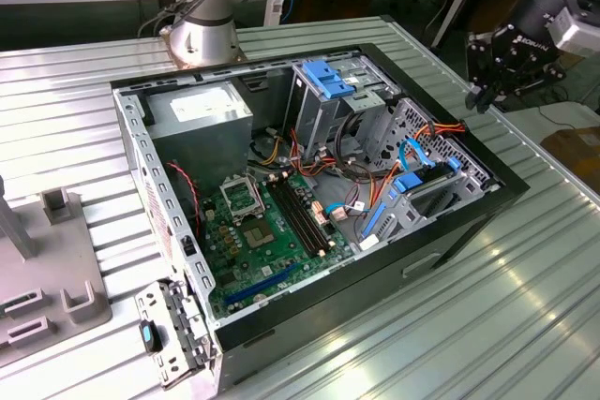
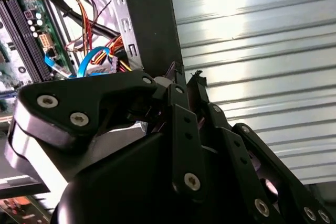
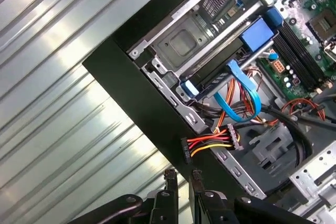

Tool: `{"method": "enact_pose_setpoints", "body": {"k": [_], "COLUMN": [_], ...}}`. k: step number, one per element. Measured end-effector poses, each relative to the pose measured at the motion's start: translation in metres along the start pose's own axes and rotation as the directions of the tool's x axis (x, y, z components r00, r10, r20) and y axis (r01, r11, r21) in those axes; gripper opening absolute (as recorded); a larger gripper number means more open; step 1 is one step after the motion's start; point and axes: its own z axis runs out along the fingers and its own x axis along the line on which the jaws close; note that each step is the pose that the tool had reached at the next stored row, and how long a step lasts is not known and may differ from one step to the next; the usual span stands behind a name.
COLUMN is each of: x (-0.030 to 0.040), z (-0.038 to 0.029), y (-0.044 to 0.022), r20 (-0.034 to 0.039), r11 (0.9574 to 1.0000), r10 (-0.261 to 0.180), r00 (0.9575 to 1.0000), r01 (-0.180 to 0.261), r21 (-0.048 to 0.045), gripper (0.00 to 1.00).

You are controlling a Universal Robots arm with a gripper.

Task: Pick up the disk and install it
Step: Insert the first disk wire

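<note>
The open computer case [image 1: 487, 196] lies on its side on the ribbed metal table [image 1: 525, 306]. At the end of the case on the exterior view's right sits the metal drive cage [image 1: 424, 186]. In the first wrist view a light-blue plastic edge [image 3: 190, 88] shows at the mouth of that cage's dark slot. It looks like the disk's bracket, and the rest of the disk is hidden inside. My gripper [image 1: 478, 96] hangs above the table just outside the case wall on that side. Its tips [image 3: 182, 174] are drawn together with only a slit between them and hold nothing.
Loose red, yellow and orange power leads [image 3: 210, 142] and a blue data cable [image 3: 239, 95] lie beside the cage. A grey power-supply box [image 1: 202, 114], the motherboard [image 1: 272, 231] and a second cage with blue latches [image 1: 328, 81] fill the case. A grey fixture [image 1: 47, 278] stands at the exterior view's left.
</note>
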Motion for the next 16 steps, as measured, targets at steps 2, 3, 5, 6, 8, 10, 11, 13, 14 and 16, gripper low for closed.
{"method": "enact_pose_setpoints", "body": {"k": [2,3,5,6,8,10,11,13,14,16], "x": [0.0003,0.0004,0.0012,0.0018,0.0034,0.0046,0.0044,0.0004,-0.0003,-0.0011], "z": [0.0001,0.0001,0.0002,0.0003,0.0003,0.0005,0.0005,0.0018,0.0035,0.0072], "y": [0.0009,0.0015,0.0034,0.0046,0.0079,0.0117,0.0135,0.0220,0.0243,0.0268], "r20": [0.0019,0.0024,0.0032,0.0036,0.0043,0.0049,0.0050,0.0044,0.0038,0.0026], "r11": [0.9997,0.9995,0.9991,0.9989,0.9983,0.9979,0.9978,0.9973,0.9969,0.9953], "r10": [-0.026,-0.032,-0.043,-0.047,-0.058,-0.065,-0.066,-0.073,-0.078,-0.097], "r00": [0.9997,0.9995,0.9991,0.9989,0.9983,0.9979,0.9978,0.9973,0.9969,0.9953], "r01": [0.026,0.032,0.043,0.047,0.058,0.065,0.066,0.073,0.078,0.097], "r21": [-0.0007,-0.0009,-0.0012,-0.0012,-0.0016,-0.0017,-0.0018,-0.0009,-0.0005,0.0006], "gripper": [0.24,0.24,0.24,0.24,0.24,0.24,0.24,0.24,0.24,0.24]}}
